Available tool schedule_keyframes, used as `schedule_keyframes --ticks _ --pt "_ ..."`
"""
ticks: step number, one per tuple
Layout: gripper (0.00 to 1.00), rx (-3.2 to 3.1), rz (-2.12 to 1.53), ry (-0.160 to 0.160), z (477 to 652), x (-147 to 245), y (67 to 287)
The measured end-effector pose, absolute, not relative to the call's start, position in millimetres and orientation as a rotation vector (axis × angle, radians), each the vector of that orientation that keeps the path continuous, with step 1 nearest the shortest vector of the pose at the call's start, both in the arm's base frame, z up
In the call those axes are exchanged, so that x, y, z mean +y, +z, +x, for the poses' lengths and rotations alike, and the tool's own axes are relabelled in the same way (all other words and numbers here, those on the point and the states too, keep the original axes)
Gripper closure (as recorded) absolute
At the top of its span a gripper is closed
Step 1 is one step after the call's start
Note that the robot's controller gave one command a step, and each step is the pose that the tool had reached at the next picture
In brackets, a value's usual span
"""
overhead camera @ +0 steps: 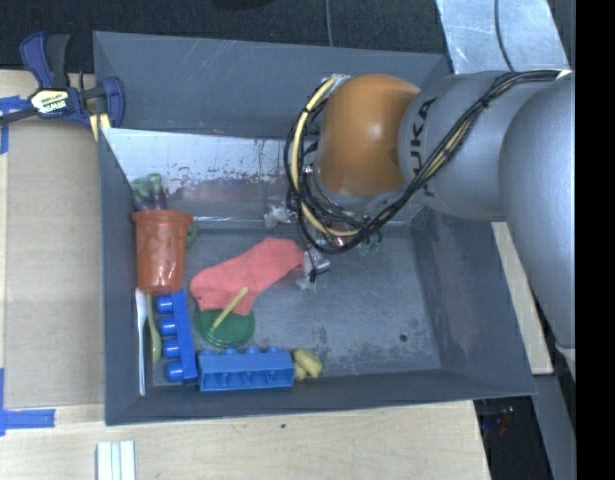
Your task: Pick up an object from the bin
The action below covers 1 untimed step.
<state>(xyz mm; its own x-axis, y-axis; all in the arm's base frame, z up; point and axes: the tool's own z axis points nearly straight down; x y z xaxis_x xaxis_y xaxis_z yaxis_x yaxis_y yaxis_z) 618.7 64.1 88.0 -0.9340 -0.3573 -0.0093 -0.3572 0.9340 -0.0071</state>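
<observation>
The grey arm [487, 148] reaches in from the right, and its orange wrist cover [362, 133], wrapped in cables, hangs over the middle of the far part of the bin [437, 308]. The cover hides nearly all of the gripper [309, 266]. Only a small metal tip shows below it, so I cannot tell whether the gripper is released or clenched.

A floppy pink-red piece [242, 273] lies on the bin floor left of centre, its right end touching or just beside that metal tip; contact is hard to make out.

The rest sits along the left and near walls:
- an orange-red cup [162, 250], with something greenish [149, 188] behind it, too dim to name
- two blue toy bricks, both long [245, 368] and lying flat
- a green round lid [225, 330] with a yellow stick [229, 306] across it
- a small yellow bit [307, 365]
</observation>
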Motion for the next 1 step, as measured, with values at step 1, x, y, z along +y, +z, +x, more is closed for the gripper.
schedule_keyframes --ticks 1 --pt "0.00 3.113 -0.356 -0.002 594.8 110.5 74.0"
